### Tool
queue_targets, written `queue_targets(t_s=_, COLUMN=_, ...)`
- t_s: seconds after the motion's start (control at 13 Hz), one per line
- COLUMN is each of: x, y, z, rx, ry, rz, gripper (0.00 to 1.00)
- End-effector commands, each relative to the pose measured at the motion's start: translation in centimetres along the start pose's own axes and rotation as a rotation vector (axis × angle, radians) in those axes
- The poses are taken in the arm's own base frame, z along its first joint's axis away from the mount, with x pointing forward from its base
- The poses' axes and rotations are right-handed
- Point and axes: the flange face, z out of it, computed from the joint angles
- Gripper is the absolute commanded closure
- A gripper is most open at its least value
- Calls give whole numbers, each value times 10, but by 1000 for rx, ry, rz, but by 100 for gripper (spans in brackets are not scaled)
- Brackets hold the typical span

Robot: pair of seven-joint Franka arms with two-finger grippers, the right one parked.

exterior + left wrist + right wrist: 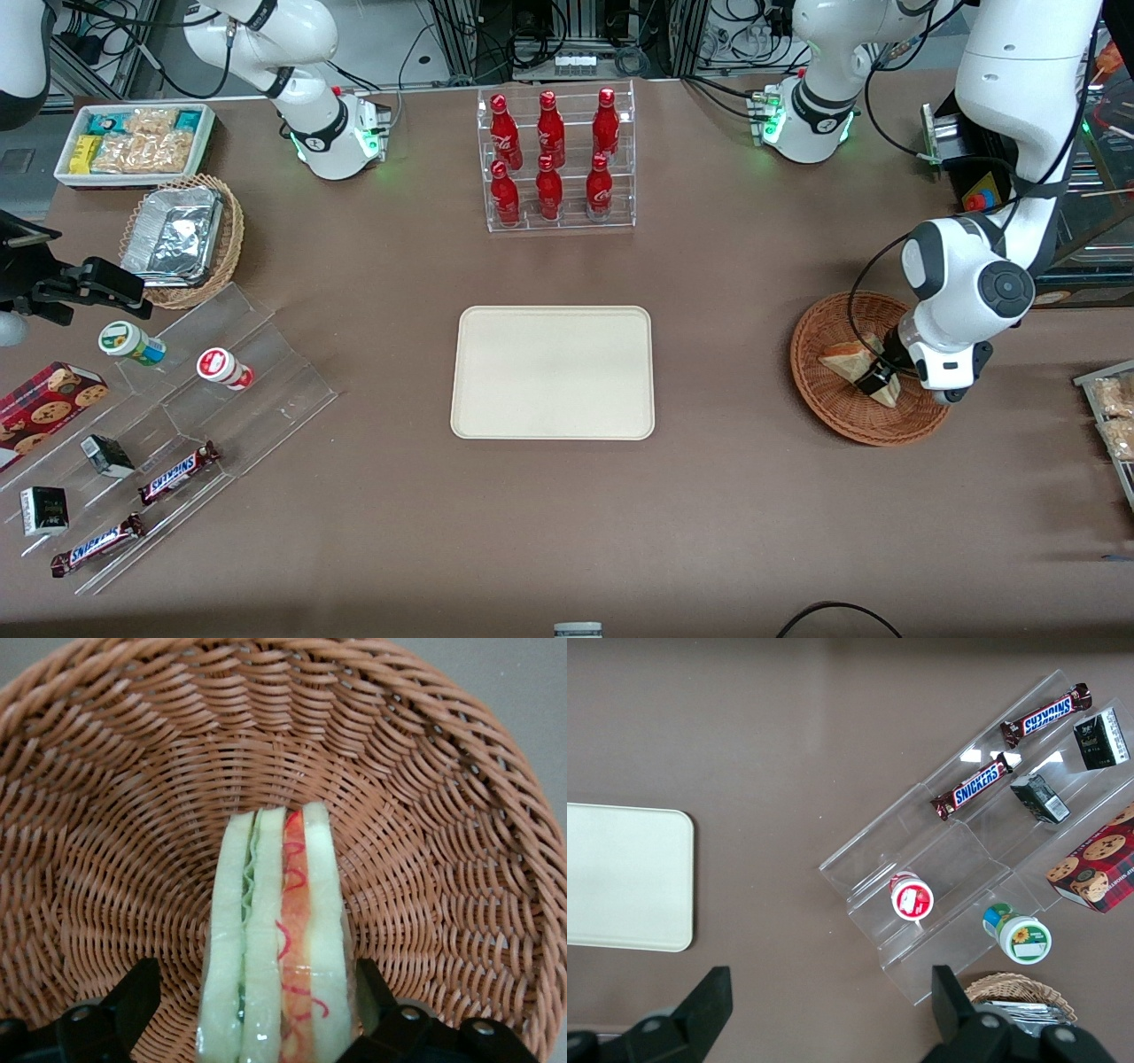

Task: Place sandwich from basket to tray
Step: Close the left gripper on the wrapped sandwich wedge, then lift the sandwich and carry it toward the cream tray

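I've got the gripper (pixel 879 379) over the basket (pixel 819 390), fingers (pixel 133 997) spread either side of the sandwich (pixel 275 966) w/ wicker wall well clear of them. Bare table between basket & tray (pixel 553 372). Tray surface bare. Bottle rack (pixel 556 159) stands farther from front cam than the tray, near the table's edge.

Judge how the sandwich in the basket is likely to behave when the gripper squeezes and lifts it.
The sandwich looks glossy, so it may slip. Its layers stand on edge between the open gripper fingers, so squeezing probably holds them together. It seems light, resting in the basket.
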Motion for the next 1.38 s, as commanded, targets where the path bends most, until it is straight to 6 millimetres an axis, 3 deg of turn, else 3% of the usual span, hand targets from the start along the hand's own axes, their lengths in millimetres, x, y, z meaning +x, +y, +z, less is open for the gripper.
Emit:
queue_targets(t_s=0.0, x=-5, y=8, z=-2, rx=-10, ry=0, rz=2, gripper=33)
queue_targets(t_s=0.15, x=-5, y=10, z=-13, rx=-8, ry=-4, rz=9, gripper=50)
queue_targets(t_s=0.31, x=-9, y=22, z=-37, rx=23, ry=-36, rz=32, gripper=62)
queue_targets(t_s=0.62, x=-19, y=77, z=-99, rx=65, ry=-59, rz=151, gripper=62)
queue_targets(t_s=0.77, x=-22, y=99, z=-123, rx=73, ry=-76, rz=344, gripper=65)
queue_targets(t_s=0.92, x=-49, y=128, z=-126, rx=79, ry=-84, rz=447, gripper=69)
queue_targets(t_s=1.15, x=-120, y=200, z=-114, rx=78, ry=-67, rz=590, gripper=68)
queue_targets(t_s=1.31, x=-163, y=230, z=-92, rx=88, ry=-76, rz=657, gripper=68)
